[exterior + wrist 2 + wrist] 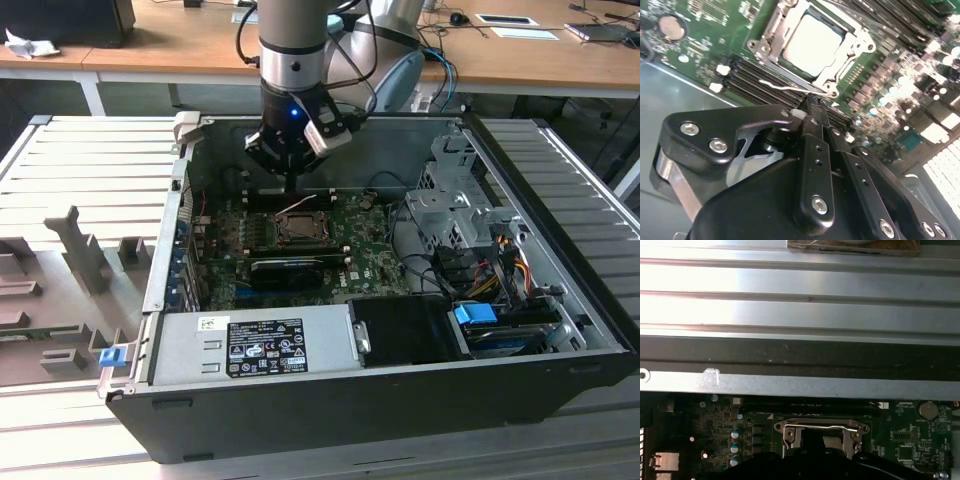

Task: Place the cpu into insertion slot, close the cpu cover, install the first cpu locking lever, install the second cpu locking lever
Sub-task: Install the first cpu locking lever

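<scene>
The hand (pixel 812 107), fingers pressed together, hangs over the board just beside the slot (pixel 299 228), its tip at a thin wire lever (pixel 790 89). The cpu (pixel 812 42) sits in the slot at upper centre of the second wrist view, the cover (pixel 852 52) closed around it.

Long wooden desks (pixel 150 45) run along the far edge of the exterior view, with white legs (pixel 93 95). Daylight gleams across grey ribbed panels (pixel 85 165).
</scene>
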`<state>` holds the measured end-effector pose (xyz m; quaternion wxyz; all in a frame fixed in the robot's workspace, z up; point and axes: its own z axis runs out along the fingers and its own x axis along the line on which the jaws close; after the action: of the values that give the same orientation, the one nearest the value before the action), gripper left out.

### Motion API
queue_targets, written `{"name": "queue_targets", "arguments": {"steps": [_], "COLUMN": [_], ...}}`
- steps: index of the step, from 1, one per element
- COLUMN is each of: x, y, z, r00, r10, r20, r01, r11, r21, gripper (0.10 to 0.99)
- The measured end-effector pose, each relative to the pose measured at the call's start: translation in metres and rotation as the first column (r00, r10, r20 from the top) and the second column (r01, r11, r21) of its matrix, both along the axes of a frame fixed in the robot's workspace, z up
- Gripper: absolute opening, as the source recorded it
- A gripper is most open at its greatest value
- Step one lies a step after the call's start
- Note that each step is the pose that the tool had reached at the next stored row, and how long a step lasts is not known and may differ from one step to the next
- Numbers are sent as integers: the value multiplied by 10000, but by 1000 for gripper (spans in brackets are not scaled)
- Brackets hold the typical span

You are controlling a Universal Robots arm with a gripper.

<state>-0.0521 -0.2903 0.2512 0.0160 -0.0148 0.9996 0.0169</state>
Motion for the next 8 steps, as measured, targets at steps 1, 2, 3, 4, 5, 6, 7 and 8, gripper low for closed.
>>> {"name": "queue_targets", "arguments": {"steps": [1,2,3,4,5,6,7,8], "x": [0,0,0,1,0,0,0,0], "y": [0,0,1,1,0,0,0,0], "z": [0,-2,-7,-11,-14,-16,-18,-21], "r00": [9999,9994,9991,9990,9990,9989,9989,9989], "r10": [2,4,7,9,11,11,11,12], "r20": [137,351,436,446,453,460,465,475], "r01": [-2,-4,-7,-9,-11,-11,-11,-12], "r11": [10000,10000,10000,10000,10000,10000,10000,10000], "r21": [0,1,2,3,1,1,1,0], "gripper": [106,106,106,106,106,106,106,106]}}
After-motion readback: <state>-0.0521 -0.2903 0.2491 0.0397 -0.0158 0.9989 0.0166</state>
